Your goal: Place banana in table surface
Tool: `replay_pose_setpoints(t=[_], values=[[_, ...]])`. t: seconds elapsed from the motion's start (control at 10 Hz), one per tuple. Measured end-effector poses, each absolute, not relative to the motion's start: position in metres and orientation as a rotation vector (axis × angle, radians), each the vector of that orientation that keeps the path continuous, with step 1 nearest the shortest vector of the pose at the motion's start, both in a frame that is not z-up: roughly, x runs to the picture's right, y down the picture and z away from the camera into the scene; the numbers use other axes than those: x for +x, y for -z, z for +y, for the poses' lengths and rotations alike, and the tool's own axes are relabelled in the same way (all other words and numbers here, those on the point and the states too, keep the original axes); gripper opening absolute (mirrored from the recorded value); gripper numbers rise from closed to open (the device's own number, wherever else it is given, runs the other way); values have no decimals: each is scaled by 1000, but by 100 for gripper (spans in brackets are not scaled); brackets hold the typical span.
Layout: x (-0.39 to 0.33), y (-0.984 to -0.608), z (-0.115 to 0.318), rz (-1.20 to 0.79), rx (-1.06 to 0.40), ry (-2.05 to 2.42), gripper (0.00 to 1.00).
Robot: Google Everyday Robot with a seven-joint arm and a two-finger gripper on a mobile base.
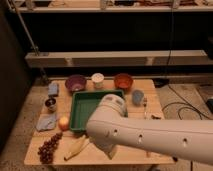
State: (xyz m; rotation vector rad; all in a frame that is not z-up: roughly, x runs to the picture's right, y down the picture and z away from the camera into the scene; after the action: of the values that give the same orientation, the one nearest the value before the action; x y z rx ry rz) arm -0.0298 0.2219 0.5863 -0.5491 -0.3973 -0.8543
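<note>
The banana [75,147] is pale yellow and lies on the table surface [132,152] near its front edge, between the grape cluster and my arm. My large white arm [150,137] reaches in from the right across the front of the table. The gripper [108,149] hangs below the arm's end, just right of the banana, mostly hidden by the arm.
A green tray [85,107] sits mid-table, partly covered by the arm. Dark red grapes [48,147] and a round yellow-orange fruit [63,123] lie at the left. A purple bowl [76,82], white cup [98,80], orange bowl [123,81] and blue cup [137,96] stand behind.
</note>
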Motion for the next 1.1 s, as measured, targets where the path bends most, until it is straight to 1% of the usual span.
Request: replay_pose_setpoints(t=[0.3,0.4,0.6,0.8,1.1], values=[[-88,-601,214,-461,-543,952,65],[-119,-611,216,-483,-547,997,65],[-164,-636,226,-529,-561,1050,65],[-199,-669,248,-588,-589,1110,65],[-212,-683,263,-606,-630,1161,65]])
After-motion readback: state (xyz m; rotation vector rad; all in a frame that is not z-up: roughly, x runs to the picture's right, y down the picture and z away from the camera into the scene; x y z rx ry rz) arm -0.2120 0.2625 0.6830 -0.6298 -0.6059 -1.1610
